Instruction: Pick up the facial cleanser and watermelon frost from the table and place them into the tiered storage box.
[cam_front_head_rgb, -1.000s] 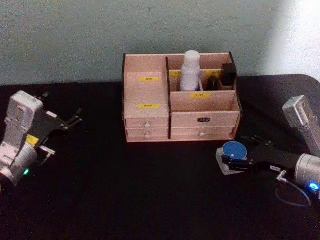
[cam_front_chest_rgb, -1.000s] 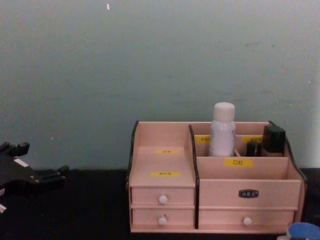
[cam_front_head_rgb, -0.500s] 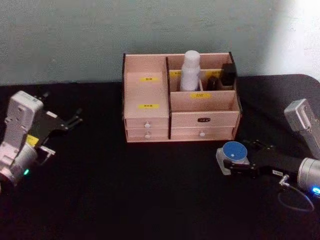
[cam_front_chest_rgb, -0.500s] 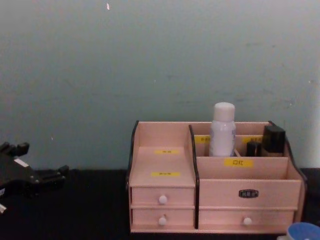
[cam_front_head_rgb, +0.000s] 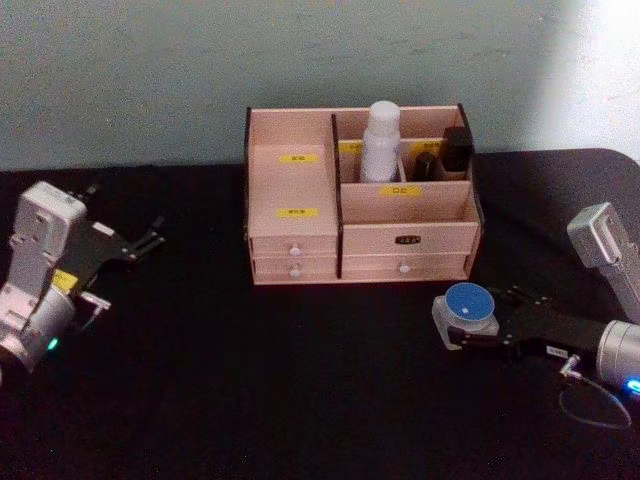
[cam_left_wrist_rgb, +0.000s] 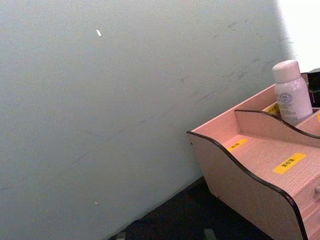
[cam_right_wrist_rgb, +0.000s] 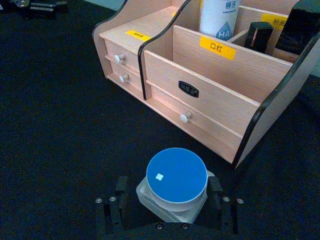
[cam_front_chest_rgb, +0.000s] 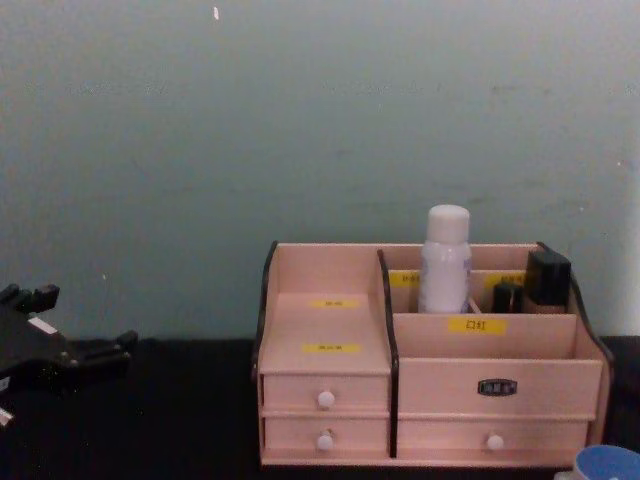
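Note:
The tiered storage box (cam_front_head_rgb: 300, 190) stands at the back middle of the black table; it also shows in the chest view (cam_front_chest_rgb: 330, 300) and both wrist views (cam_left_wrist_rgb: 250, 165) (cam_right_wrist_rgb: 225, 70). The white facial cleanser (cam_front_head_rgb: 380, 140) (cam_front_chest_rgb: 445, 260) (cam_left_wrist_rgb: 291, 95) (cam_right_wrist_rgb: 220, 15) stands upright in its back compartment. The watermelon frost (cam_front_head_rgb: 468, 310) (cam_right_wrist_rgb: 176, 182) (cam_front_chest_rgb: 612, 462), a clear jar with a blue lid, sits on the table right of the box's front. My right gripper (cam_front_head_rgb: 462, 328) (cam_right_wrist_rgb: 167, 197) is open, one finger on each side of the jar. My left gripper (cam_front_head_rgb: 155, 232) (cam_front_chest_rgb: 85, 320) hangs open at the far left.
Two small black bottles (cam_front_head_rgb: 445, 152) (cam_right_wrist_rgb: 257, 35) stand in the box's back right compartments. The box's drawers with white knobs (cam_front_head_rgb: 295, 247) are closed. Bare black table (cam_front_head_rgb: 300, 380) stretches in front of the box; a pale wall (cam_front_chest_rgb: 300, 120) rises behind.
My right arm's wrist has shifted slightly right, toward the front, and lower while its fingers stay around the jar. The jar, the bottle and my left arm have not moved.

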